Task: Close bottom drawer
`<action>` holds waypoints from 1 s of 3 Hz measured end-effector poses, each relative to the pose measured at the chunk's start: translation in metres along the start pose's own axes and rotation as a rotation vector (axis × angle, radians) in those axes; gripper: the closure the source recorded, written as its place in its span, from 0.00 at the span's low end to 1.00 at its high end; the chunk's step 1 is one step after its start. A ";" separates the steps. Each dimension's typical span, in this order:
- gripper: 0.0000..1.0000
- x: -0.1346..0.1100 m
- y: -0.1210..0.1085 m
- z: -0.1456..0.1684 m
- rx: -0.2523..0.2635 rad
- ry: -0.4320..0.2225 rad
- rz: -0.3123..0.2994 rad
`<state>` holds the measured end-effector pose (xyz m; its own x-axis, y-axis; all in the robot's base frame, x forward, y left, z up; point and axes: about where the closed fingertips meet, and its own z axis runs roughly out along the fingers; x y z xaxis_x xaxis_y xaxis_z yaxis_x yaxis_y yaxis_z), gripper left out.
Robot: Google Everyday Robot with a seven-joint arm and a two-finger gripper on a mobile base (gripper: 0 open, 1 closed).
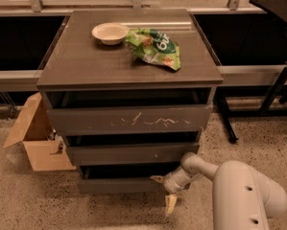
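The cabinet is finished in dark grey-brown wood. The top drawer is marked with pale scratches, the middle drawer with one small pale speck, and the bottom drawer is left plain. A cream bowl and a green bag printed in white and orange are seen on top. The gripper, tan-fingered and spread on an off-white arm, is held at the bottom drawer's right end. A tan cardboard box is seen on the speckled beige floor.

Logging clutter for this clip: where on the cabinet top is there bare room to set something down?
The cabinet top is bare along its whole front, and left of the bowl. The back middle is crowded by bowl and snack bag. The gripper sits low, open, at the right end of the bottom drawer.
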<state>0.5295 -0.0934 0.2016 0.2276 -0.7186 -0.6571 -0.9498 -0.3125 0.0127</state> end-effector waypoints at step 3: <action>0.27 -0.009 -0.002 -0.019 -0.012 -0.015 -0.034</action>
<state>0.5333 -0.0984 0.2218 0.2564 -0.6979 -0.6687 -0.9390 -0.3438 -0.0012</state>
